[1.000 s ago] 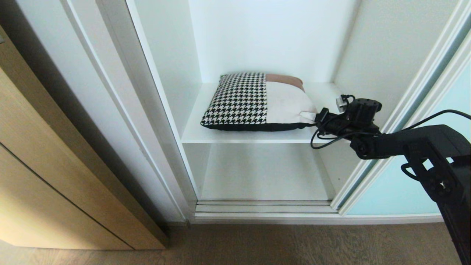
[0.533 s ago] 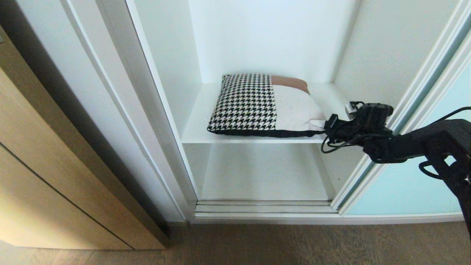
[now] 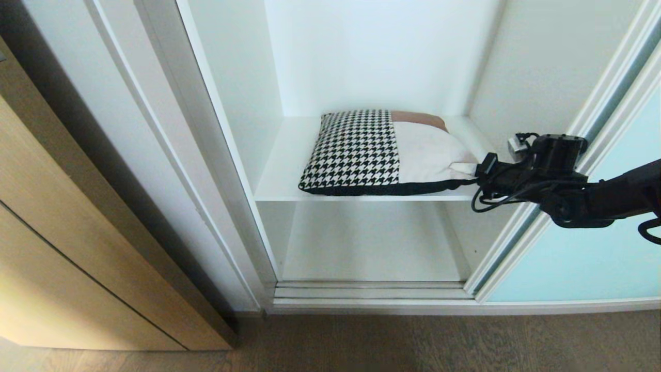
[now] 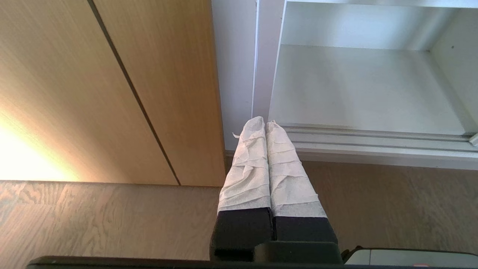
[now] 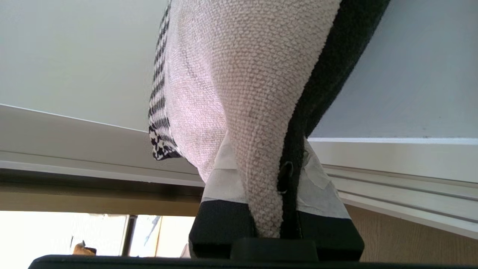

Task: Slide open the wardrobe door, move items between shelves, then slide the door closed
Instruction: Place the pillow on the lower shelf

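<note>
A square cushion (image 3: pixel 372 152), houndstooth on one half and cream with a rust-brown strip on the other, lies on the upper white shelf (image 3: pixel 281 175), its near edge at the shelf's front lip. My right gripper (image 3: pixel 472 169) is shut on its near right corner; the right wrist view shows the cream weave and black seam of the cushion (image 5: pixel 239 74) pinched in the right gripper (image 5: pixel 267 175). The lower shelf (image 3: pixel 372 243) is bare. The sliding wardrobe door (image 3: pixel 583 258) stands pushed aside at the right. My left gripper (image 4: pixel 264 125) hangs shut and empty low by the floor.
A light wood cabinet (image 3: pixel 62 248) flanks the wardrobe on the left. The door tracks (image 3: pixel 372 292) run along the wardrobe's base above the wood-grain floor (image 3: pixel 413 341). The right arm reaches in across the door's frame.
My right arm has drawn back to the right, and the cushion in its grip has slid rightward along the upper shelf. The left arm has not moved.
</note>
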Robot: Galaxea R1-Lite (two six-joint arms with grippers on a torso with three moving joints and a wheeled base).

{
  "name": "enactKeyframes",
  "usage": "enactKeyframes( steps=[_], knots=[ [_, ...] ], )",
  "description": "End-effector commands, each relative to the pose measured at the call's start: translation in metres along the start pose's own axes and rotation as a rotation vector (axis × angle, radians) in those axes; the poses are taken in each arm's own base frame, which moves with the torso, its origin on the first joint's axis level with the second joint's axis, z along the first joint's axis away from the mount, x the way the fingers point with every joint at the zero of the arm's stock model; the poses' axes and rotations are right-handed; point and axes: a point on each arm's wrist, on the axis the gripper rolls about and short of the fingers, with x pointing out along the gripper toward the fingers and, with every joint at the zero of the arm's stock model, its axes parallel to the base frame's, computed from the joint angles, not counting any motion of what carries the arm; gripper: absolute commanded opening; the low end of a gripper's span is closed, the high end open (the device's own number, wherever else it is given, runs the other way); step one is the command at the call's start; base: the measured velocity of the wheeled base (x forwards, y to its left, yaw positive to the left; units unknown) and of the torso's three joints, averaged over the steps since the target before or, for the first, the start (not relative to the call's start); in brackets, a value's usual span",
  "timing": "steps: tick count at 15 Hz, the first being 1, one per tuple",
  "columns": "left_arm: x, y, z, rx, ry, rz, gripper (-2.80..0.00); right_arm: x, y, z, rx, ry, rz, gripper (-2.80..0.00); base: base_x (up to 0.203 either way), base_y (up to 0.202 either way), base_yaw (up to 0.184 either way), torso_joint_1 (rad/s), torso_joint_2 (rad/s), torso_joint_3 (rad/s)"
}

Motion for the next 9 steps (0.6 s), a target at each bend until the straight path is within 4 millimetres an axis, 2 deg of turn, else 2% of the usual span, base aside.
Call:
enactKeyframes(
  steps=[1, 6, 9],
  knots=[
    [0.0, 0.0, -0.001, 0.002, 0.004, 0.001, -2.8, -0.006, 0.006, 0.006, -0.008, -0.015, 0.009, -2.8, 0.0, 0.0, 0.0, 0.0, 0.0, 0.0],
    [0.001, 0.0, -0.002, 0.091, 0.01, -0.014, -2.8, -0.022, -0.03, 0.016, 0.01, -0.061, -0.048, -2.8, 0.0, 0.0, 0.0, 0.0, 0.0, 0.0],
    [0.001, 0.0, -0.002, 0.137, 0.008, -0.019, -2.8, -0.025, -0.034, 0.01, 0.023, -0.051, -0.062, -2.8, 0.0, 0.0, 0.0, 0.0, 0.0, 0.0]
  ],
)
